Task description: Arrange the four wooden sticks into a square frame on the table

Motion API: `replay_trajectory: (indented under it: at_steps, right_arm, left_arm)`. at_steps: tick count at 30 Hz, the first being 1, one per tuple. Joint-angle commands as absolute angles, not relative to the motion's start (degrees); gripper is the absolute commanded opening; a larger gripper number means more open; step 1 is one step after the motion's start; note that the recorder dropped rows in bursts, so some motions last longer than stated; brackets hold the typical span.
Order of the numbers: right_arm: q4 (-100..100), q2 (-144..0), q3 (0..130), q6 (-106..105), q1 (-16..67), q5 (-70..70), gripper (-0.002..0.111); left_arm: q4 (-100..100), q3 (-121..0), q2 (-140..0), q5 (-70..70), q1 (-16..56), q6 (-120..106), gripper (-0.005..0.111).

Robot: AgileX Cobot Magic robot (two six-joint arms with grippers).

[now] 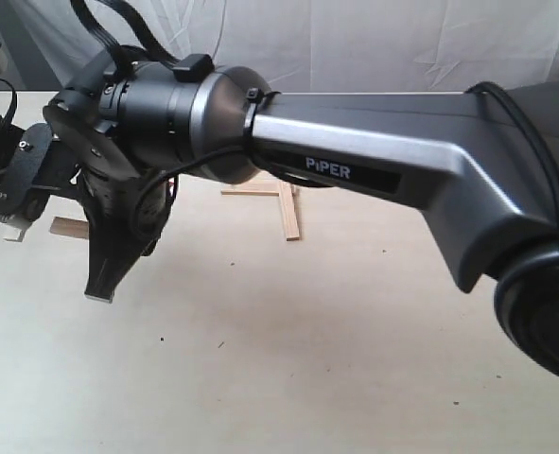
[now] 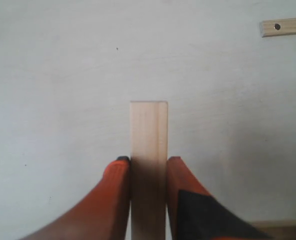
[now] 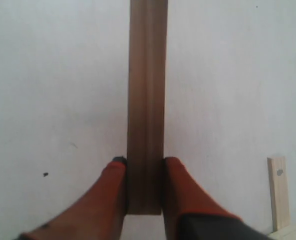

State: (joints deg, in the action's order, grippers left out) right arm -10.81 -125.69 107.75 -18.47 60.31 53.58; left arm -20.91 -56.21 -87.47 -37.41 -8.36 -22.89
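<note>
**Q:** Report the jaw state of each gripper.

**A:** The left gripper was clenched on a short, flat strip of pale wood, with its orange fingers pressed to both long edges. The strip's rear end was cut off by the picture edge. The right gripper grasped a second strip the same way. That strip lay in shadow, and its far end was cut off by the picture edge.

**Q:** Locate the remaining strips.

**A:** A pale strip with a small dark hole near one end lay flat on the cream wood-grain table. A fourth strip, mostly cropped, met the holed strip's other end at a right angle. The second strip was well apart from the holed strip. The left gripper's strip was well apart from it.

**Q:** Exterior view?

**A:** The grey right arm covered part of the joined pair, and the hole could not be made out. A strip end showed well apart from the holed strip's pair. Which gripper carried it could not be told.
</note>
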Motion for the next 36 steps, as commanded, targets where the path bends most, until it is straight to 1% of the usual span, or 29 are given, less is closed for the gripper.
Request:
replay_trajectory:
  at_steps: [1,4,8,17,19,23,26,30,36]
  right_arm:
    - [-11.5,-127.7,107.7,-17.9,59.8,50.7,0.000]
    - [-9.8,-128.5,107.7,-17.3,60.4,45.3,0.000]
    - [-8.3,-127.7,107.7,-17.3,60.7,43.1,0.000]
    - [-4.5,-124.0,107.7,-17.1,60.7,45.8,0.000]
    - [-1.1,-124.0,107.7,-15.3,60.7,46.2,0.000]
    - [-0.4,-125.7,107.6,-13.0,60.7,45.7,0.000]
    - [-1.6,-126.2,107.6,-13.0,60.7,45.0,0.000]
    - [-7.1,-126.2,107.6,-13.0,60.7,45.1,0.000]
    - [-11.8,-126.2,107.6,-12.4,60.7,47.5,0.000]
  left_arm:
    - [-21.3,-56.6,-87.0,-37.5,-7.8,-22.5,0.000]
    - [-21.4,-56.6,-87.0,-37.5,-7.8,-22.5,0.000]
    - [-21.4,-56.6,-87.0,-37.3,-7.8,-22.5,0.000]
    - [-21.5,-56.6,-87.0,-36.6,-7.8,-21.5,0.000]
    - [-21.8,-56.6,-87.0,-35.9,-7.8,-20.7,0.000]
    - [-25.0,-56.6,-87.0,-35.8,-7.8,-20.5,0.000]
    - [-28.7,-56.6,-87.0,-36.0,-7.8,-20.5,0.000]
    - [-28.4,-56.6,-87.0,-36.2,-7.8,-19.4,0.000]
    - [-20.9,-56.6,-87.0,-34.3,-7.8,-11.1,0.000]
